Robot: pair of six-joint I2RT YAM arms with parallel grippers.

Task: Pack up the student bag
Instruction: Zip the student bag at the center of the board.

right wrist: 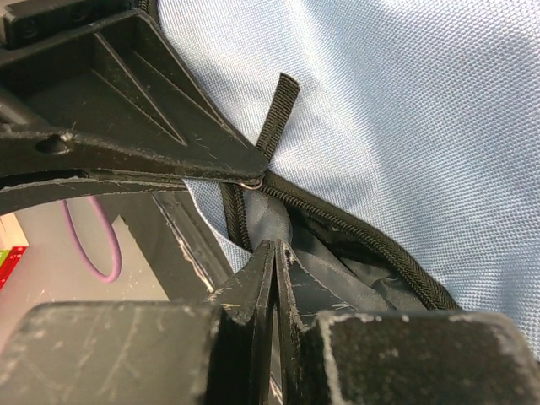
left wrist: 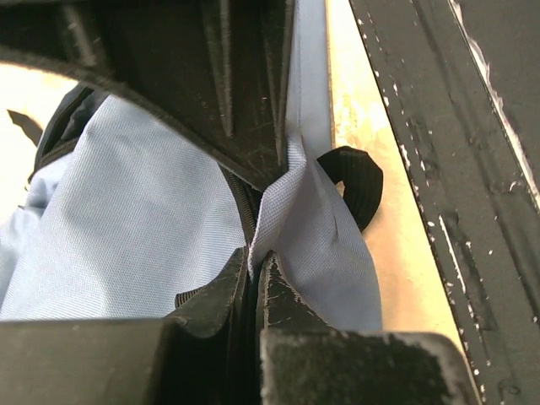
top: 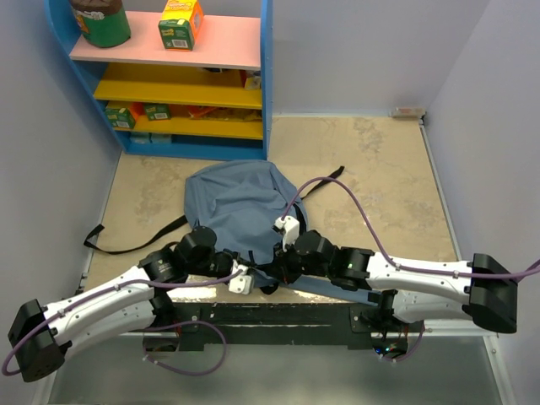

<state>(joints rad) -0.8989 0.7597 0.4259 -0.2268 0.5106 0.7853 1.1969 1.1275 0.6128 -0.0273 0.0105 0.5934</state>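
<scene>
Since both arms crowd over its near side, the student bag (top: 240, 202) has its near edge and opening hidden in the top view. It lies flat mid-worktop (top: 380, 186), close to the near edge, rounded end toward the far shelf unit (top: 267, 84). The left gripper (left wrist: 266, 215) is clenched on a raised fold of the bag's blue fabric, just beside a black webbing loop (left wrist: 359, 181). The right gripper (right wrist: 266, 211) has its jaws squeezed together on the zip (right wrist: 363, 236) edge, grey lining between the tips. Whether the slider is pinched is hard to tell, as 1 finger covers it. A pull tab (right wrist: 278, 114) sticks up beside that finger. 1 black strap (top: 135, 236) trails toward the left edge. A purple cable (top: 337, 194) arcs over the bag's right side. The shelf's top is cut off and its box labels are unreadable.
</scene>
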